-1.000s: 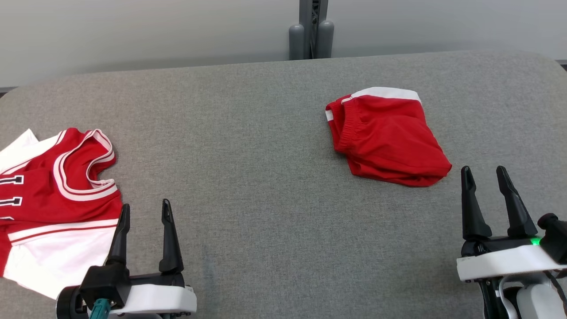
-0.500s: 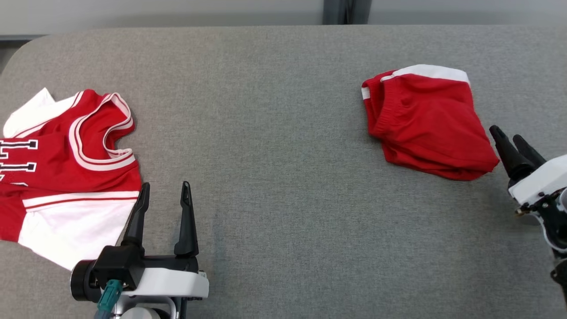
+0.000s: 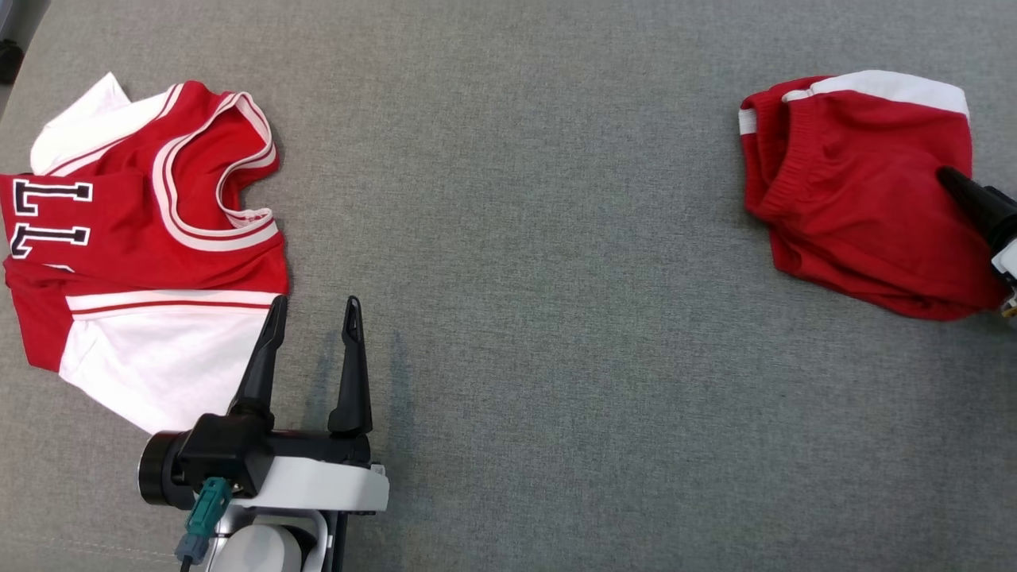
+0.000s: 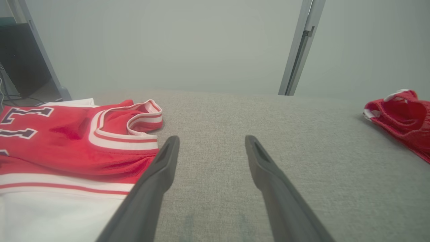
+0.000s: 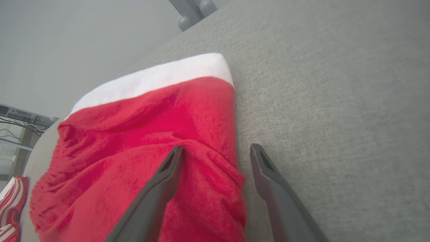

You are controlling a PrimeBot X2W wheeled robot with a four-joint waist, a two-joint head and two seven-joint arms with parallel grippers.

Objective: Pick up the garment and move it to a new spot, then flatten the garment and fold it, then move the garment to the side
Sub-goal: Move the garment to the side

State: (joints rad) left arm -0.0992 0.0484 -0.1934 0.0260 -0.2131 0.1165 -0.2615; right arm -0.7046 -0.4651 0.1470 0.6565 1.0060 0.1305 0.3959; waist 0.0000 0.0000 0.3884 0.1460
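Observation:
The garment (image 3: pixel 143 238), a red jersey with white sleeves, striped trim and black lettering, lies crumpled at the table's left end. My left gripper (image 3: pixel 315 306) stands open just right of its white sleeve, with nothing between the fingers. In the left wrist view the left gripper (image 4: pixel 211 139) spans bare cloth, and the garment (image 4: pixel 67 148) lies beside its left finger. My right gripper (image 5: pixel 216 148) is open at the far right of the table, straddling the edge of the red shorts (image 5: pixel 151 134). A sliver of the garment (image 5: pixel 10 201) shows far off.
The red shorts (image 3: pixel 858 199), with gathered waistband and white band, lie at the right end under my right gripper (image 3: pixel 949 179). The grey fabric table (image 3: pixel 540 238) stretches bare between the two pieces of clothing. A grey post (image 4: pixel 302 50) stands behind the table's far edge.
The head camera has tilted down, so the whole picture shifted. My right gripper has turned and moved forward from beside the shorts to over their right edge. The left gripper has hardly moved.

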